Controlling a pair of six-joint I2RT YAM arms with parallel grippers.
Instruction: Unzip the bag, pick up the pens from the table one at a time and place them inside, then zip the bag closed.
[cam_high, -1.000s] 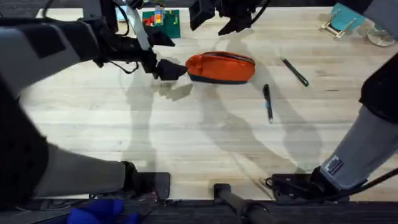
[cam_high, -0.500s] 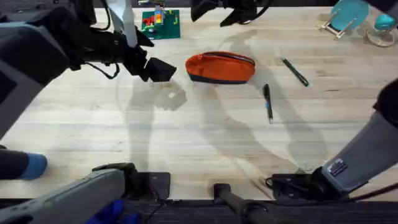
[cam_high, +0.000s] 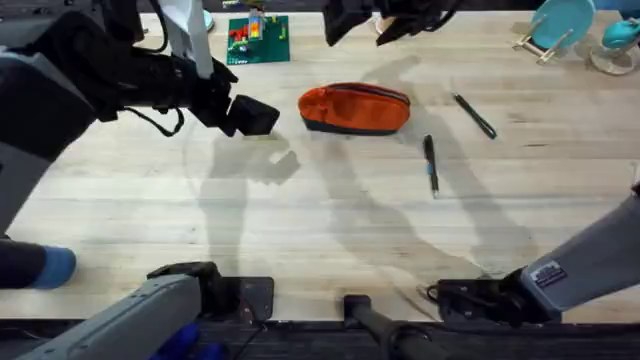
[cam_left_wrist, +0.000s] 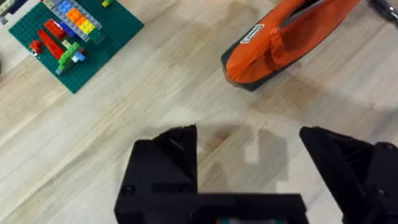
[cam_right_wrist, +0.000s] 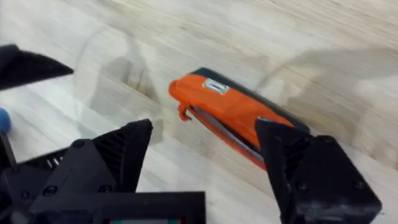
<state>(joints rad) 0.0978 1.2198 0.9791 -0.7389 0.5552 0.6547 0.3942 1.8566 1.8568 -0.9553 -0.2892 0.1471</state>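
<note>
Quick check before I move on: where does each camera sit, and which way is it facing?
Overhead: above the arms' bases, looking down and forward at the table; both arms show.
Left wrist: on the left arm, facing down past its open gripper.
Right wrist: above the right gripper, also open.
Shared: all three see the bag.

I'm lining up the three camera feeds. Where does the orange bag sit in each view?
Overhead: the bag lies upper centre on the table, right of the left claw and below the right claw.
Left wrist: the bag is at upper right, beyond the open left claw.
Right wrist: the bag is central, above the open right claw.
Shared landmark in the wrist views: its white end label.
</note>
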